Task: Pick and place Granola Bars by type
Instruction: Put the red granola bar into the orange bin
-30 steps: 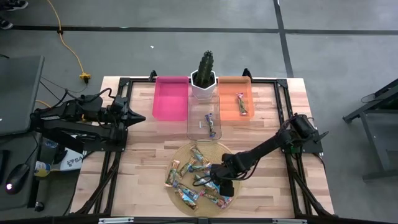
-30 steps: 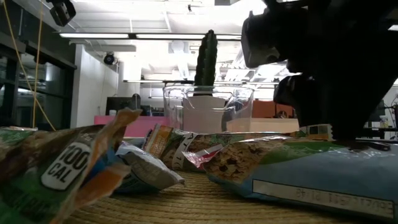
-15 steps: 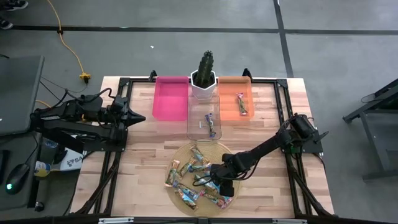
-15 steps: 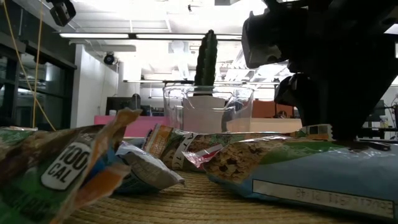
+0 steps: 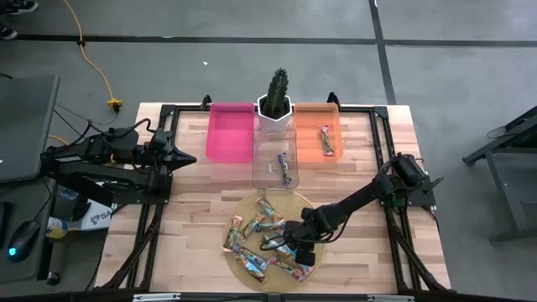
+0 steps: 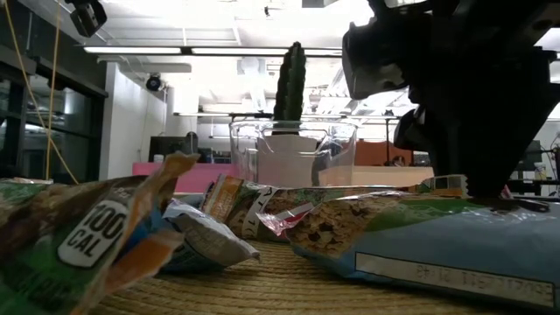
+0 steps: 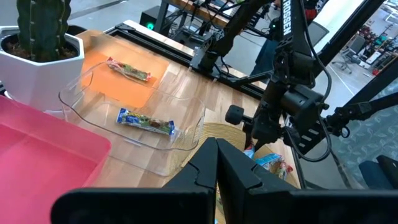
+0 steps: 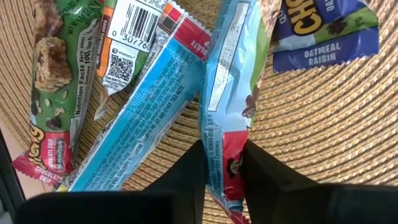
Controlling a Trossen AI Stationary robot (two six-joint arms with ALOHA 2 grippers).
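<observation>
Several granola bars (image 5: 262, 237) lie heaped on a round woven mat (image 5: 239, 204) near the table's front edge. My right gripper (image 5: 300, 254) stands over the heap's right side, closing on a blue and red bar (image 8: 229, 93). A second blue and red bar (image 8: 140, 118) lies beside it. One purple bar (image 5: 284, 170) lies in the clear bin (image 5: 267, 159), and one bar (image 5: 326, 140) lies in the orange bin (image 5: 307, 138). My left gripper (image 5: 189, 158) waits shut at the table's left, by the pink bin (image 5: 231, 132), touching nothing. My right gripper is closing on the blue and red bar across its width, at the two long edges (image 8: 224, 163) close to its red end. The fingers (image 8: 189, 171) come from above, pointing down, and lie across the bar. The bar lies flat on the mat, one edge against the neighbouring blue bar.
A cactus in a white pot (image 5: 275, 113) stands at the back between the pink and orange bins. Black frame rails (image 5: 382, 143) run along the table's sides. Bare wood (image 5: 201, 210) lies left of the mat.
In the low view one finger of my right gripper has slid sideways over the bar beneath it. The arm has kept its place above the mat, and the bars have stayed where they were.
</observation>
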